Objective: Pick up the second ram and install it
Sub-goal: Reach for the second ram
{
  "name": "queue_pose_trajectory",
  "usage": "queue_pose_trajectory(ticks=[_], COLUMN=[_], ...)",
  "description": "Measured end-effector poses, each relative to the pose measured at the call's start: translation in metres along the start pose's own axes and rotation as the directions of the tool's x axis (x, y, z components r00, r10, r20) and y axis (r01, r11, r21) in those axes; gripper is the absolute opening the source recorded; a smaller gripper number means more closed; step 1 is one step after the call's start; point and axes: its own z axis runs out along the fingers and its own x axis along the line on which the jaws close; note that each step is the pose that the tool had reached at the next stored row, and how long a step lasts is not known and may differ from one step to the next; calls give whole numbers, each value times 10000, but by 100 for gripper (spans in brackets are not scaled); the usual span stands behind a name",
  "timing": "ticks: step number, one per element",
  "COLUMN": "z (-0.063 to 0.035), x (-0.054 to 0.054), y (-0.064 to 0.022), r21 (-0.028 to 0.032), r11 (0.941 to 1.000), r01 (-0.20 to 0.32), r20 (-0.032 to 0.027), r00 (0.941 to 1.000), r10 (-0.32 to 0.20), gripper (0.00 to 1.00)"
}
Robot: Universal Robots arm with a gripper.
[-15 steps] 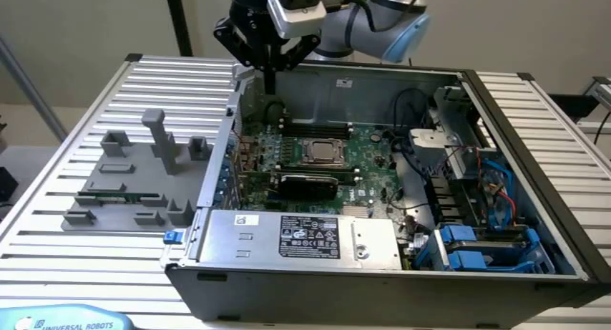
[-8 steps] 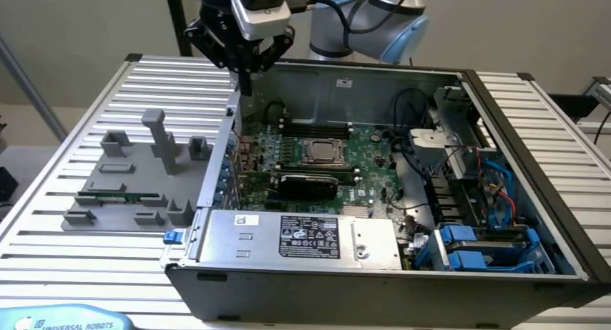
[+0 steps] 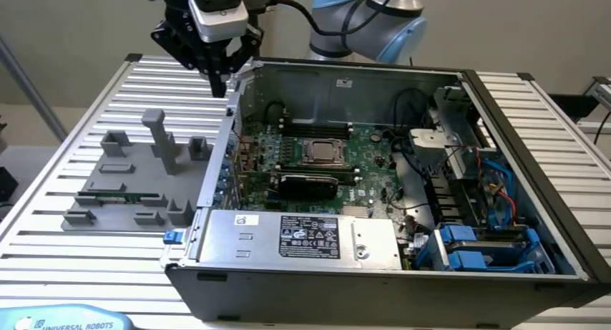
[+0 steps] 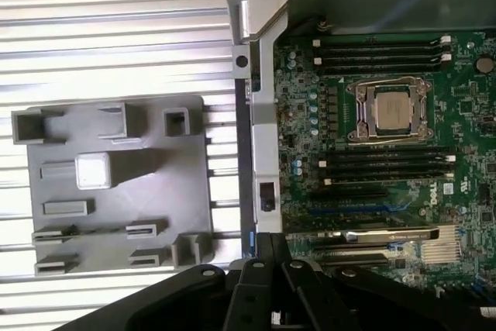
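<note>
The second ram [image 3: 119,197] is a thin green stick lying along the front of a grey plastic fixture [image 3: 100,180] on the slatted table, at the exterior view's left. From the wrist view I see it edge-on as a thin dark strip [image 4: 81,232] in the fixture [image 4: 116,191]. My gripper [image 3: 222,86] hangs high above the rear corner of the open computer case's left wall, well behind the fixture. Its fingers are shut with nothing between them, and their black tips [image 4: 267,249] show over the case wall. The motherboard [image 3: 373,154] has long black memory slots [image 4: 380,49] on both sides of the processor socket [image 4: 390,110].
The open case [image 3: 534,165] takes up the middle and right of the table. A silver power supply [image 3: 296,237] sits at its front, blue drive bays [image 3: 477,248] at front right, and a black card [image 3: 305,183] lies across the board. A tall grey post rises from the fixture.
</note>
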Motion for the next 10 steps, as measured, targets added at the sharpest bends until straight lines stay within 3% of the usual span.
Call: queue_pose_trajectory(ticks=[10], z=[47], x=[453], y=[-59], r21=[65], r11=[10000], r01=[1], r20=[4], r00=[10000], r10=[-1], gripper=[11])
